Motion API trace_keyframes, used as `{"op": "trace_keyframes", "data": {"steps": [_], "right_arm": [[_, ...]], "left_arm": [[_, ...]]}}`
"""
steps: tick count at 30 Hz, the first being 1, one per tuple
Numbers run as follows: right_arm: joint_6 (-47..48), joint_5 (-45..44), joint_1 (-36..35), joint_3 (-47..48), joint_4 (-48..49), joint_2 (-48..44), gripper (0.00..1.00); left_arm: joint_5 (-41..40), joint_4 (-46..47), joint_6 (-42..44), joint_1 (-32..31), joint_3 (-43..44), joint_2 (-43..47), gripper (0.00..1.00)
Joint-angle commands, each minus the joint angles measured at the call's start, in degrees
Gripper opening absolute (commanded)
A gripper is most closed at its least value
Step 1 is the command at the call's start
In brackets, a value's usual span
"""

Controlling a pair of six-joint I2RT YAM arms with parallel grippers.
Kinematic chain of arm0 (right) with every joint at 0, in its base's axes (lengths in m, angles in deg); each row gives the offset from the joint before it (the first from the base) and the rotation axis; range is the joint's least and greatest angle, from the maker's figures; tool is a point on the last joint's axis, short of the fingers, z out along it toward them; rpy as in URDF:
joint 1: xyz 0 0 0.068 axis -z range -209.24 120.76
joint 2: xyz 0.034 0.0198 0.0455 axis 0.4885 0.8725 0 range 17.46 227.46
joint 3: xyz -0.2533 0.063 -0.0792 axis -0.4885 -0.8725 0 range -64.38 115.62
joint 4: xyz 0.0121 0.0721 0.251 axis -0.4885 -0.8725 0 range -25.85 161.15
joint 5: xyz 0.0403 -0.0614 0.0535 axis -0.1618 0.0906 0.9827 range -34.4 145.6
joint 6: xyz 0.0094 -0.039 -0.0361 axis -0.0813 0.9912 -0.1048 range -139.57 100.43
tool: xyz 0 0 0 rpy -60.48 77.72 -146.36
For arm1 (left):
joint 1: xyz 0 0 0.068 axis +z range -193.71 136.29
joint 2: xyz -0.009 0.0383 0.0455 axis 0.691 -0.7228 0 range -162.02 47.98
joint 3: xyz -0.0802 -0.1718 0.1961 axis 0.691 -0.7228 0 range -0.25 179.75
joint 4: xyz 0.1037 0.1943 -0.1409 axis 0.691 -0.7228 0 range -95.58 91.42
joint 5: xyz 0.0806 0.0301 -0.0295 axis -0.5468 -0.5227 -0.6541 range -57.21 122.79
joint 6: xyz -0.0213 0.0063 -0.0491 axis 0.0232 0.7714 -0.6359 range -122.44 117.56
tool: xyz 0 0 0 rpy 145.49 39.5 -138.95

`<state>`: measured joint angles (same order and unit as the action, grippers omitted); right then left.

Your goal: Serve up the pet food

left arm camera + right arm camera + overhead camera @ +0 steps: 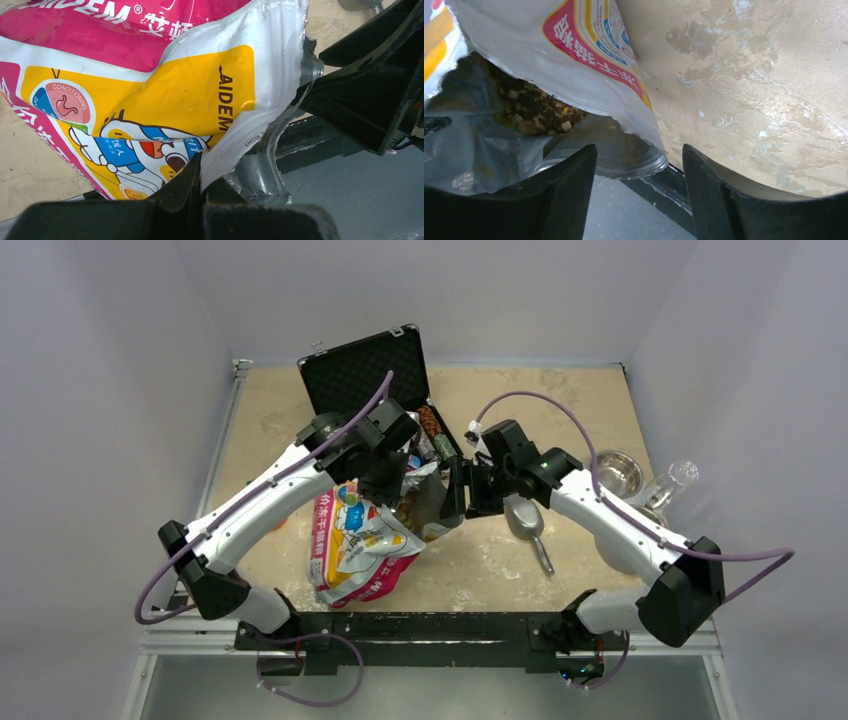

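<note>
Kibble inside torn bag, directly ahead of right gripper, mouth facing it. Right gripper jaws apart, holding nothing; bag rim just ahead. Left gripper pinched tight on bag edge, apparently propping mouth open. Scoop beside right gripper; right arm nearer.

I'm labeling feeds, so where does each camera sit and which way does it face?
Top external: above and behind the bases, looking down on the table; left arm and right arm meet at the pet food bag.
Left wrist: on its arm, facing the bag's printed front; left gripper pinches its edge.
Right wrist: on its arm, looking into the bag's mouth at kibble; right gripper open.
Shared: both wrist views show the bag.
</note>
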<state>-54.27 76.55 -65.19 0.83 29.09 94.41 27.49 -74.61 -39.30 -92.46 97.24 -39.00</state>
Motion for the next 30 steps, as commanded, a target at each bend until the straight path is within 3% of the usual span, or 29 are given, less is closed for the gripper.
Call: {"op": "trace_keyframes", "data": {"steps": [1, 7, 8, 10, 11, 12, 14, 19, 22, 27, 29, 30], "right_arm": [[-2.0, -8.7, -4.1, 1.4, 1.0, -0.4, 0.69], [-4.2, -23.9, -9.2, 9.5, -6.7, 7.4, 0.65], [-4.2, -24.2, -9.4, 10.8, -7.2, 8.3, 0.57], [-3.7, -23.0, -10.7, 13.4, -7.3, 8.7, 0.19], [-3.1, -23.2, -12.0, 15.3, -7.3, 8.6, 0.06], [-2.8, -23.9, -13.8, 17.6, -7.7, 8.4, 0.00], [-2.7, -22.9, -17.0, 22.4, -8.5, 8.6, 0.00], [-6.4, -15.0, -22.5, 28.0, -4.0, 8.0, 0.00], [-7.1, -12.7, -23.3, 28.7, -1.6, 7.6, 0.00], [-7.0, -11.8, -23.2, 28.7, -1.5, 8.1, 0.00], [-7.0, -10.8, -23.2, 28.4, -0.9, 8.3, 0.00], [-6.8, -10.2, -23.2, 28.5, -0.7, 8.8, 0.00]], "left_arm": [[0.5, 7.1, 0.1, 0.5, -0.3, 4.4, 0.00], [-1.7, 6.2, 0.7, 0.5, -1.7, 7.8, 0.00], [-2.9, 5.7, 0.8, 0.5, -1.9, 8.5, 0.00], [-6.3, 4.9, 1.0, 0.5, -3.7, 11.2, 0.00], [-8.4, 4.8, 1.1, 0.5, -5.0, 12.6, 0.00], [-10.3, 4.7, 1.1, 0.5, -6.6, 14.1, 0.00], [-14.1, 4.6, 0.9, 0.5, -9.9, 16.8, 0.00], [-19.4, 4.5, 0.0, 0.6, -16.2, 21.6, 0.23], [-22.9, 2.5, -1.1, 0.6, -18.5, 23.5, 0.30], [-26.7, 2.5, -0.5, 0.6, -22.6, 27.4, 0.27], [-27.0, 3.9, 0.9, 0.6, -23.4, 28.7, 0.15], [-28.1, 3.5, 1.1, 0.7, -22.9, 29.1, 0.03]]}}
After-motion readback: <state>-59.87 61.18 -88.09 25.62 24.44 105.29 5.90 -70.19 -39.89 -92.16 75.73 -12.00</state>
